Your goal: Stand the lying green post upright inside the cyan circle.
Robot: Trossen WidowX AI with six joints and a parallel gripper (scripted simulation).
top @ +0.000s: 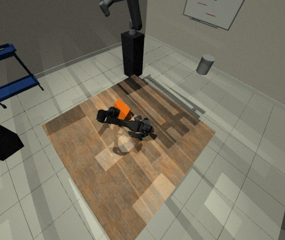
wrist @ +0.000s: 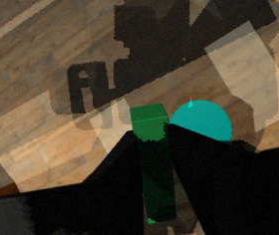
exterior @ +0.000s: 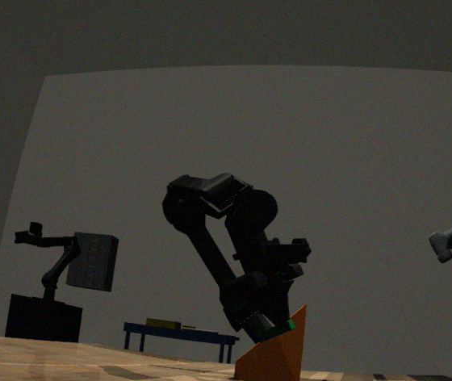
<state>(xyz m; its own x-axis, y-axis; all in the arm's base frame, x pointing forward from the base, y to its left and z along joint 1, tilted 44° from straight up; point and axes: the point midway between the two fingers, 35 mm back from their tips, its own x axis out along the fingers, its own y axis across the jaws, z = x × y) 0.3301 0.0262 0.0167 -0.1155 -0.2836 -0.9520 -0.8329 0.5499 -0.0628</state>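
Note:
The green post is held between the fingers of my gripper. In the exterior view it is tilted, nearer to lying than to upright, with its bright end higher. It is above the floor, partly hidden by the orange block. The cyan circle lies flat on the wooden floor. In the wrist view it shows just right of the post's far end, and the right finger covers its lower edge. In the top view the arm hides most of it, and the post cannot be made out.
An orange wedge-shaped block stands beside the arm. Its corner shows in the wrist view at the lower left. A blue cart and a grey bin stand off the wooden floor. Dark shadows cross the wood.

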